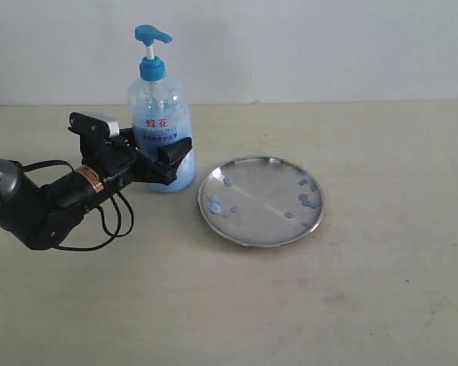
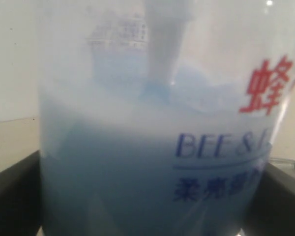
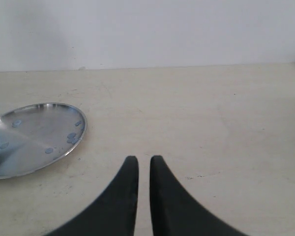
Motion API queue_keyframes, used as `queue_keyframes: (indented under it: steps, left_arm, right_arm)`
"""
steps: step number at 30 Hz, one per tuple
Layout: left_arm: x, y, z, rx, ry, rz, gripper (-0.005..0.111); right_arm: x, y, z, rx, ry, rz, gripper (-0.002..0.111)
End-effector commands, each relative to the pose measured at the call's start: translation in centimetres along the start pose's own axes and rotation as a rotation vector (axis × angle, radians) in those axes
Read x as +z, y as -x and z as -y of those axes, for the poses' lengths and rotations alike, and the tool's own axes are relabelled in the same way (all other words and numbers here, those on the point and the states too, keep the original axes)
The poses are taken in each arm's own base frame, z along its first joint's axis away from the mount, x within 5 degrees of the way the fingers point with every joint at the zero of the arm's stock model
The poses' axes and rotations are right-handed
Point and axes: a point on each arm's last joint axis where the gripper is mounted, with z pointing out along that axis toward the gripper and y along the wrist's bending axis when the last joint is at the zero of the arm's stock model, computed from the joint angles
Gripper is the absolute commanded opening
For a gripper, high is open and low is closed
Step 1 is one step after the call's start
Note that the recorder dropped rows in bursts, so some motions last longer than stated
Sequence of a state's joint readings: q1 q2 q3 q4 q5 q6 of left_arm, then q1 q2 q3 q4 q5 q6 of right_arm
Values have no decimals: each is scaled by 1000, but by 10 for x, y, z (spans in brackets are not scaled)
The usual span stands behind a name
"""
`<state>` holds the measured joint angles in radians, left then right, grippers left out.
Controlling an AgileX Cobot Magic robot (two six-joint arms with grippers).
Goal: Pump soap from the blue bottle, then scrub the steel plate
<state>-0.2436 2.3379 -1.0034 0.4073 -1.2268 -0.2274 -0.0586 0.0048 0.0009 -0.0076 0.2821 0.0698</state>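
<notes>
The blue bottle [image 1: 160, 130] is clasped by the left gripper [image 1: 166, 162]; the right gripper [image 3: 143, 164] is nearly closed, empty. The steel plate [image 1: 261, 223] is already dotted with soap droplets [image 1: 216, 204]; scrubbing is left.

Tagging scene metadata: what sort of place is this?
Probably a lab test bench staged for dishwashing, not a real kitchen: a beige table against a plain white wall, with just a soap bottle and a steel plate on it. No sink in view.
</notes>
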Motion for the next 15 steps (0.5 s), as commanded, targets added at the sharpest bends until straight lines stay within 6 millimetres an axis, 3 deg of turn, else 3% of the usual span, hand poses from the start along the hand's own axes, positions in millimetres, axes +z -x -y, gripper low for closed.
queue_keyframes:
  steps: [1,8,10,13,15]
  left_arm:
    - [2,-1,-3,17,25,3,20]
    - [2,-1,-3,15,24,2,32]
    - [2,-1,-3,15,24,2,26]
    - [2,-1,-3,19,26,3,7]
    - [2,-1,-3,44,26,2,4]
  right_arm:
    - [0,1,0,-3,-1,13,0]
    - [0,1,0,-3,-1,13,0]
    - [0,1,0,-3,-1,13,0]
    - [0,1,0,-3,-1,13,0]
    - [0,1,0,-3,-1,13,0]
